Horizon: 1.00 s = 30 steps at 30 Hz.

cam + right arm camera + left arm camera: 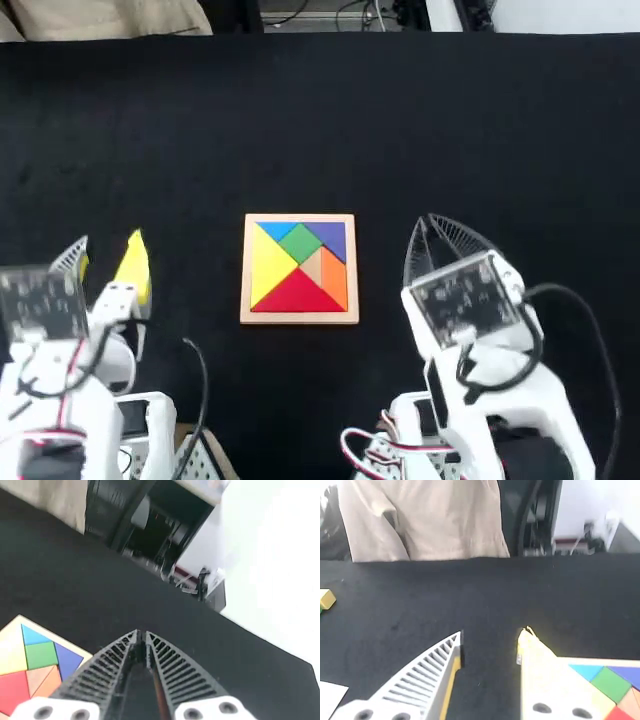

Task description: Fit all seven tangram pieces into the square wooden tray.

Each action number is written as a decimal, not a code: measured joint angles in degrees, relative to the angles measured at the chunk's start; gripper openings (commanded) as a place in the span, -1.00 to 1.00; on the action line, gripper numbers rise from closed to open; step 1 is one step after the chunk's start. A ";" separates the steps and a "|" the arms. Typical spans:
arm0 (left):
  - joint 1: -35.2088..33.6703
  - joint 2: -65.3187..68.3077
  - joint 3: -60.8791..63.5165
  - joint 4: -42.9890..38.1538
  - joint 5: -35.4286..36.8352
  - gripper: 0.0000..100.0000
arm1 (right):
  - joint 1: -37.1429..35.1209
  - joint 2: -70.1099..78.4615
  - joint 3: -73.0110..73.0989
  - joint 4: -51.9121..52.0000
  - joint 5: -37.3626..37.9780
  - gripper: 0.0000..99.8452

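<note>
The square wooden tray [299,318] lies at the table's middle front. Inside it sit the coloured tangram pieces [300,265]: yellow, red, green, light blue, dark blue, orange and tan, flush with one another. My left gripper [108,250] hovers to the tray's left, open, with nothing between its fingers [451,652]; the tray's corner [607,680] shows beside it. My right gripper [432,228] stands to the tray's right, shut, holding nothing. From the right wrist, the tray [15,631] sits off to one side of the shut gripper [141,637].
Black cloth covers the table [320,130]. A small yellow block [327,599] and a white sheet corner [330,694] lie at the cloth's edge in the left wrist view. Beige fabric [420,520] and dark equipment stand beyond the table's far edge.
</note>
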 measured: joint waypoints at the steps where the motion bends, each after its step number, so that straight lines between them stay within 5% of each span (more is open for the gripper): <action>1: 0.00 -3.25 3.25 -0.97 0.26 -0.62 | 0.09 -1.14 1.58 -0.53 0.00 -0.98; 9: -0.09 -0.26 23.56 -11.52 1.85 -0.62 | 0.09 -5.71 26.02 -16.35 -0.70 -0.98; 14: 0.00 -1.58 34.90 -18.64 8.26 -0.62 | 0.00 -10.64 40.79 -29.63 -12.66 -0.98; 18: 0.00 -5.01 37.98 -19.60 10.02 -0.62 | 0.00 -17.49 43.87 -30.15 -21.80 -0.98; 30: 0.00 -5.19 45.36 -19.60 10.46 -0.62 | 6.07 -18.02 57.05 -25.93 -23.12 -0.98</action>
